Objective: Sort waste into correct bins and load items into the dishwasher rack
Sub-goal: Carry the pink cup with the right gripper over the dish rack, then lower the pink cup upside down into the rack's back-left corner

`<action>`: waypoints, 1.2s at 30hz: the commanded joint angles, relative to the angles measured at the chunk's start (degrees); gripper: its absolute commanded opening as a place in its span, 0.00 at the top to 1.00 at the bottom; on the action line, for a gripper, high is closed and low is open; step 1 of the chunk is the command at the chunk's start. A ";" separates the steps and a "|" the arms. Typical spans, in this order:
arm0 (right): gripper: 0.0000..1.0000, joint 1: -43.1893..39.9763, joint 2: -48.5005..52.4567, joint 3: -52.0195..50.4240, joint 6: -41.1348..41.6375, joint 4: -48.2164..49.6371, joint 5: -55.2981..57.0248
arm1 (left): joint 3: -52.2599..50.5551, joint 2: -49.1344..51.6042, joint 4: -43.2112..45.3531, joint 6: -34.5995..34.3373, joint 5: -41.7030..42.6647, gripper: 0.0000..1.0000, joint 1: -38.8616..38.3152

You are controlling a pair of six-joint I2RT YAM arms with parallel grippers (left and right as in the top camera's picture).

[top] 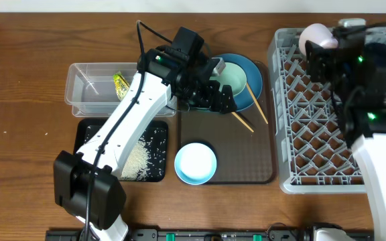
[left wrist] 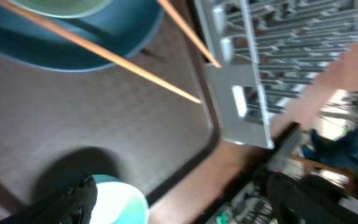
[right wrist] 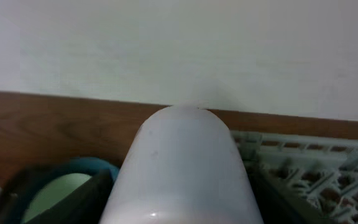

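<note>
Overhead: fixed, straight down, covers the whole table (top: 25,147). Left wrist: low, tilted over the brown tray (left wrist: 73,118), facing the rack (left wrist: 253,124) corner. Right wrist: right up against the pink cup (right wrist: 179,168), facing the back wall (right wrist: 166,43). All 3 share rack and blue plate (top: 253,69).

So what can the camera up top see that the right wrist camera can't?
Only the overhead view shows the clear tub with the snack wrapper inside, the black tray with rice, the white and light-blue bowl and the chopsticks. The right wrist view shows more of the pale wall behind the table. Both show the pink cup, the dishwasher rack, the dark blue plate and the mint bowl. The wrist camera sees the cup very close up.
</note>
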 commanded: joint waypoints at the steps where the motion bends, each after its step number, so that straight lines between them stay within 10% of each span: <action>1: 0.91 -0.98 3.63 1.33 -4.87 2.80 1.18 | 0.22 -0.02 -0.02 0.37 -5.40 0.07 0.17; 36: 0.88 -1.84 23.19 1.29 -5.29 7.28 7.32 | 0.22 -0.02 -0.02 0.39 -5.53 0.05 0.17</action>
